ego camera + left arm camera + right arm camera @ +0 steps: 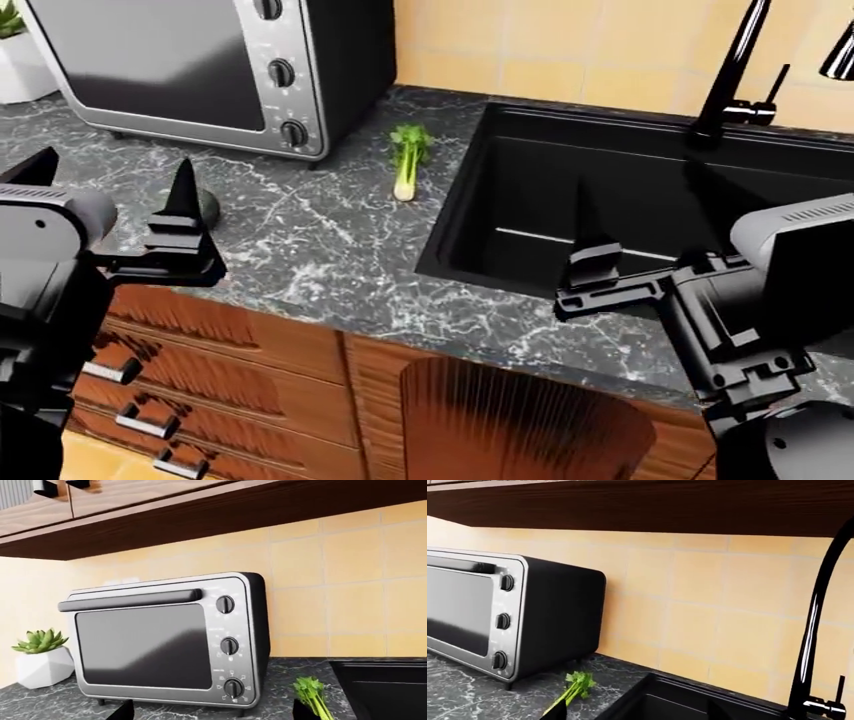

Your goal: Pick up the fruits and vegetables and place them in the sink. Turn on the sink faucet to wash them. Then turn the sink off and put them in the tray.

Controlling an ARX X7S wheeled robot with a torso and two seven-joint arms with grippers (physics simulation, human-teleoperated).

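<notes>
Looking through the left wrist view first, a silver toaster oven (167, 640) fills the middle of the frame, a potted succulent (41, 655) stands at the lower left, and the celery bunch (312, 695) shows at the lower right, lying on the marble desk (53, 702) just beside the rim of the sink (380, 685). Only dark fingertips poke in at the bottom edge, wide apart with nothing between them.

From the head view, the left gripper (114, 205) hangs at the left edge, spread open and empty, over the front of the desk; behind one finger a dark round shape, likely the squash (207, 205), is mostly hidden. Celery lies centre-top, between oven and sink. The right gripper (594, 250) hovers at the right, over the sink's front edge; both its fingers are visible, spread wide open. The basin looks bare, and the sink faucet (734, 70) rises at the upper right. No tray is visible.

Only the right wrist view shows the faucet's tall curve at close range, at the right edge, plus celery at the bottom centre.

Judging by this, nothing is done yet: picking, washing and traying all remain.
</notes>
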